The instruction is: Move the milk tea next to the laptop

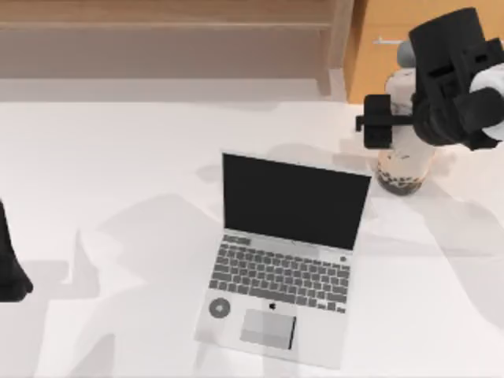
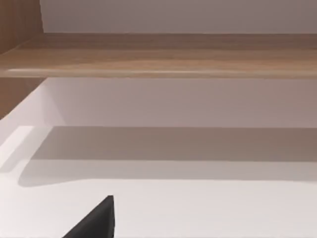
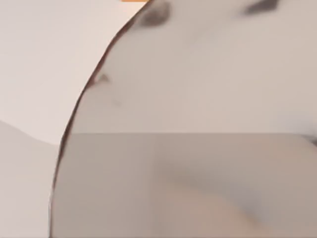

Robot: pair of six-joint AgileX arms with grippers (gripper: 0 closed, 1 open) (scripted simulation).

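At the near edge of the white table (image 1: 118, 157), on the top view's left, our left arm sits parked; only a dark sliver of the left gripper (image 1: 9, 268) shows there, and we cannot tell how its fingers stand.

Further in, the open laptop (image 1: 283, 260) rests in the middle of the table, its keyboard toward us and its dark screen upright.

Beyond the screen's right corner stands the milk tea (image 1: 402, 169), upright on the table, its pearl-dark bottom showing below our right gripper (image 1: 405, 126). That gripper sits at the cup's upper half, one dark finger (image 1: 376, 120) on the cup's left flank. In the right wrist view the cup's (image 3: 198, 124) pale wall is pressed right up to the camera. We judge the fingers to be closed around the cup, though the far finger is hidden behind the wrist.

The cup is already near the laptop, just behind and to the right of the screen, apart from it. To do this step well, we should keep the cup vertical and the squeeze gentle, since a thin plastic wall will likely flex. We should also stay clear of the screen edge and set the base flat before letting go.

Farthest back run the wooden shelf (image 1: 157, 39) and wall.
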